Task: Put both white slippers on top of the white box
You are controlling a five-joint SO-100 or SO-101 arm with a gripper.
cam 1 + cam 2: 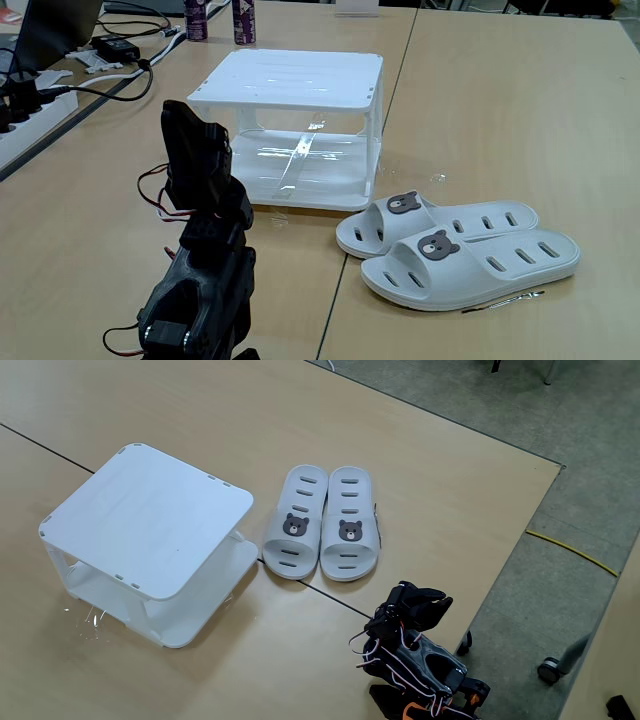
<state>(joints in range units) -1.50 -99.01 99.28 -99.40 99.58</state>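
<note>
The two white slippers lie side by side on the wooden table, each with a brown bear-face badge. In a fixed view one slipper (445, 222) is farther away and the other (480, 265) nearer. Seen from above, they are the left slipper (297, 520) and the right slipper (348, 520). The white box (290, 78) (150, 515) stands beside them with nothing on its flat top. My black arm is folded up, and its gripper (192, 148) (412, 603) is apart from both slippers and the box. Its fingers are too dark to make out.
A thin metal rod (505, 300) lies just in front of the near slipper. A power strip (25, 125), cables and an adapter (118, 47) sit at the back left, with two dark bottles (243, 20) behind the box. The table edge (515, 550) runs close to the arm.
</note>
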